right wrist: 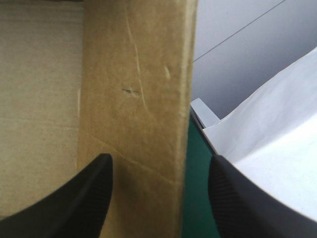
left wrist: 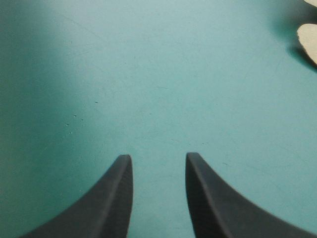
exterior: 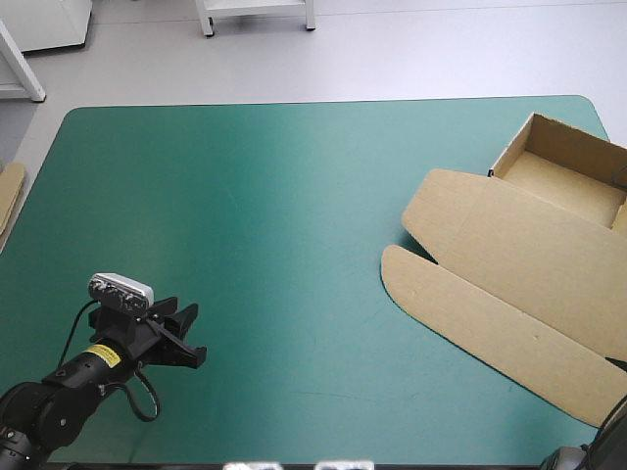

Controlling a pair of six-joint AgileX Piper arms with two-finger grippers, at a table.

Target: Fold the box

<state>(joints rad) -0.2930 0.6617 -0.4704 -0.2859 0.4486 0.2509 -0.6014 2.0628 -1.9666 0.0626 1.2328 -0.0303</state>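
The brown box lies at the table's right side. Its tray part has walls raised at the far right corner, and the lid with two rounded flaps lies flat toward the front. My left gripper sits low near the front left, open and empty, far from the box. In its wrist view the left gripper hovers over bare cover, with a flap tip far ahead. My right gripper is open and straddles an upright box wall. It is out of the high view.
An edge of more brown board shows at the table's left edge. The teal-green cover spreads wide between my left gripper and the box. Beside the box wall, a white surface lies past the table edge.
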